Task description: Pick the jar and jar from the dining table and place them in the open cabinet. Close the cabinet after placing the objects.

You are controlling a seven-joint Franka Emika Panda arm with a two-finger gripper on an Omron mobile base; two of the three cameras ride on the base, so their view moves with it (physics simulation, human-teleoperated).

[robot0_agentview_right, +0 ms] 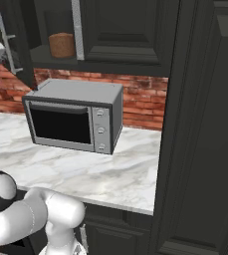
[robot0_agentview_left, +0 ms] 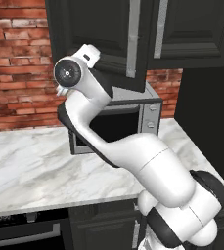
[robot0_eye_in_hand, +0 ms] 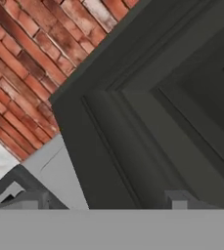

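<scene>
Cabinet door [robot0_agentview_left: 99, 44] stands swung out from the black wall cabinet [robot0_agentview_right: 130, 35], long axis vertical; 1 reddish-brown jar [robot0_agentview_right: 61, 45] sits on the inner shelf. The gripper [robot0_eye_in_hand: 103, 200] faces the door's panelled face at its lower corner, very near; contact cannot be judged. Fingertips set wide apart, holding nothing. Arm raised high above the microwave [robot0_agentview_right: 75, 117], wrist against the door; judged step: pushing it shut

Matt black cabinet [robot0_agentview_left: 108, 44], veined marble counter [robot0_agentview_left: 30, 171]
</scene>
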